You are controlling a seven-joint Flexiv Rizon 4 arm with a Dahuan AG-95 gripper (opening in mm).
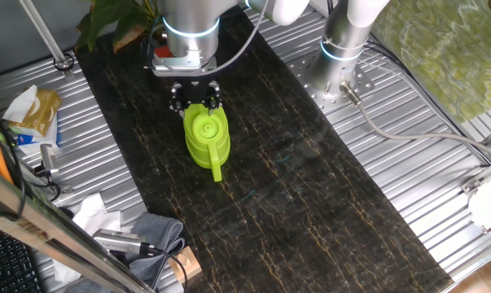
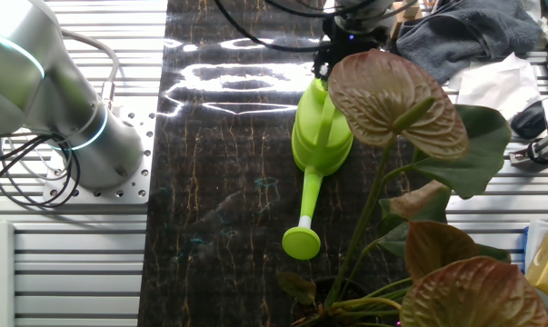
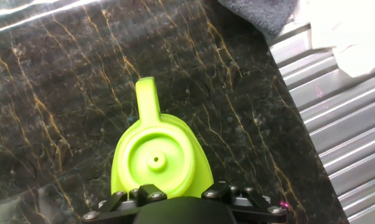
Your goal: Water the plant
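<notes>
A lime-green watering can (image 1: 206,134) stands on the dark marble-patterned mat (image 1: 294,187), its handle pointing away from the arm. In the other fixed view the can (image 2: 321,132) aims its spout at the plant (image 2: 392,95), whose broad green and brownish leaves fill the near right; its pot is hidden. Only some of the plant's leaves (image 1: 115,20) show at the top left of one fixed view. My gripper (image 1: 195,99) hangs over the can, fingers spread to either side. The hand view shows the can (image 3: 156,158) just ahead of my gripper (image 3: 182,194).
A grey cloth (image 1: 151,232) and white tissue (image 1: 94,213) lie off the mat's near left corner. A yellow packet (image 1: 37,110) sits on the ribbed metal table at the left. The arm's base (image 1: 339,73) stands right of the mat.
</notes>
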